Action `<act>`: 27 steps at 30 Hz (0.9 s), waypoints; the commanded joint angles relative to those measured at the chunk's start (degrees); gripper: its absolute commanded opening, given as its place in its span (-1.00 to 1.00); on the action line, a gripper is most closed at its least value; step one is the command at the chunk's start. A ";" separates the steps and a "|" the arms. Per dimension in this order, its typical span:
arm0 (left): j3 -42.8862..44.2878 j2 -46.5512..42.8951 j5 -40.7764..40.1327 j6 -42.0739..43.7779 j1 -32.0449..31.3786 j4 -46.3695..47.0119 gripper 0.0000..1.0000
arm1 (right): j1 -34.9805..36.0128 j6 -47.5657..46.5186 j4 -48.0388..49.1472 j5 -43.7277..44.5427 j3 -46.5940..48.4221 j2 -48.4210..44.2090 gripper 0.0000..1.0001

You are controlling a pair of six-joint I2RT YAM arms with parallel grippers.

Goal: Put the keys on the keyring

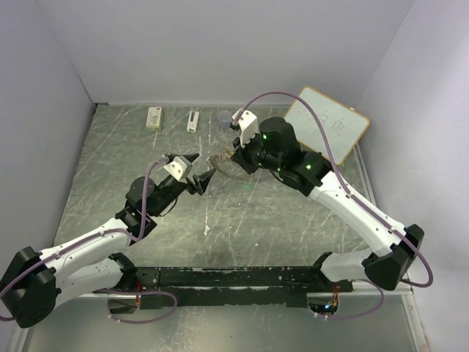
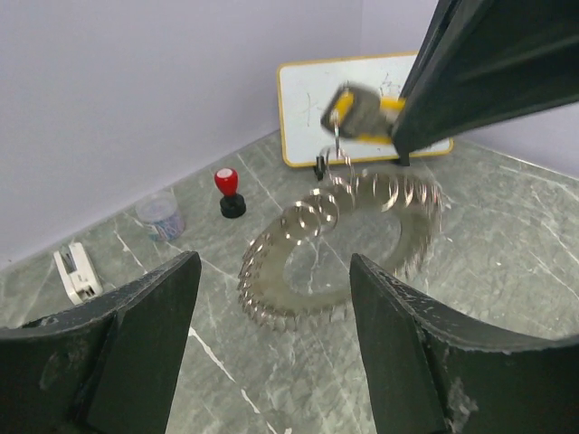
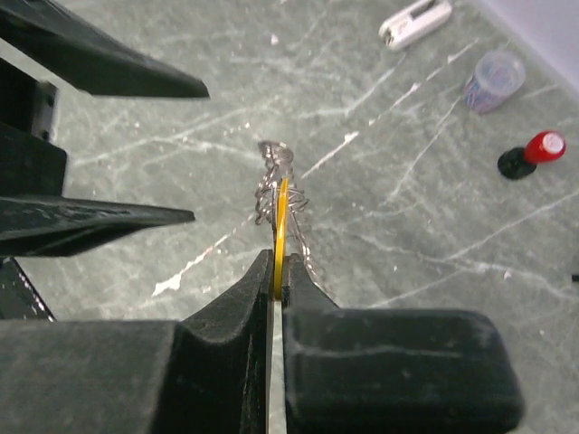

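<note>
Left gripper [image 1: 205, 166] wide open before the keyring [image 2: 312, 217], right gripper [image 3: 277, 260] closed on the yellow key [image 2: 362, 107]
Nearest, the two black fingers [image 2: 136, 334] of the left gripper stand far apart and hold nothing. The keyring is just beyond them, between the two grippers, tilted over the table [image 1: 278, 220], its rim full of small silvery pieces. A thin wire loop joins its upper edge to the yellow key, which the right gripper pinches between its closed fingertips. Farther back stand a red-topped black knob [image 2: 228, 190] and a small clear cup [image 2: 161, 215], then a whiteboard [image 2: 308, 99] with yellow frame at the far wall
</note>
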 commanded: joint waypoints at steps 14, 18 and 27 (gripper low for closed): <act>3.78 3.90 12.66 8.23 1.25 4.64 0.44 | 0.12 -2.41 -18.34 -0.41 12.22 5.69 -1.00; 3.96 4.16 16.48 9.59 1.33 6.49 0.44 | 0.11 -3.04 -20.68 -0.40 13.76 6.73 -1.00; 9.29 7.63 27.74 13.66 1.88 3.63 0.40 | 0.12 -3.93 -23.38 -0.70 15.25 7.52 -1.00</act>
